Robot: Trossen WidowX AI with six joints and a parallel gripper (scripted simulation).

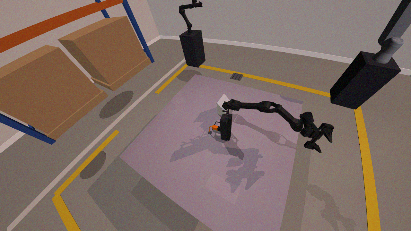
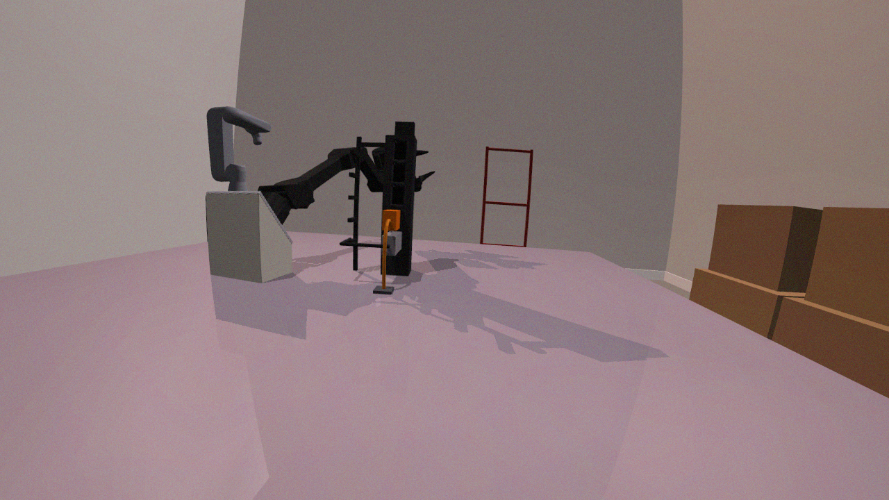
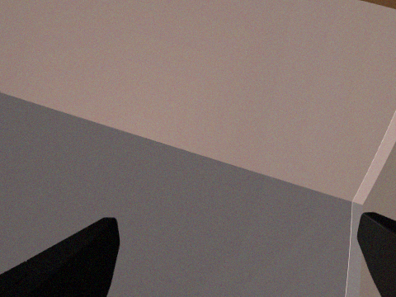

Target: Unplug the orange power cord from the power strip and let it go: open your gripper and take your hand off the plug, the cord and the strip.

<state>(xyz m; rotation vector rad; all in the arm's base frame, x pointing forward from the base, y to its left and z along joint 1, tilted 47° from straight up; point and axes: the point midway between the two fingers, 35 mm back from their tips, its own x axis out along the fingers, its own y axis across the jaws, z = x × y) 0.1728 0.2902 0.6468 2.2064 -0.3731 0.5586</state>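
Top view and exterior view place the orange plug (image 1: pixel 214 127) (image 2: pixel 391 220) against the face of the upright power strip (image 1: pixel 226 126) (image 2: pixel 405 251), apparently seated, though I cannot make out the contact itself; its orange cord (image 1: pixel 209 129) (image 2: pixel 384 264) drops to a small dark plate (image 1: pixel 209 132) (image 2: pixel 383 290) on the desk (image 1: pixel 178 120) (image 2: pixel 435 385), and a grey block (image 2: pixel 391 243) sits just below the plug. Beside the strip stands a thin black frame (image 2: pixel 355 205); beyond them my arm (image 1: pixel 252 106) (image 2: pixel 323 173) reaches out to the side away from the plug, its fingers (image 1: pixel 328 134) (image 2: pixel 426 178) spread wide with nothing between them, well apart from plug, cord and strip; the wrist view shows only room surfaces past the tips.

The step in hand, as I judge it, is the approach, with the pull still to do; I would bring the spread fingers around the strip with room to spare, clear of the frame, and line them up square with the orange body; I would close on the plug, never on the cord, and draw it straight out from the face; a slanted pull could bind it or tip the tall strip; once it is free, I would open wide and back off without brushing the cord.
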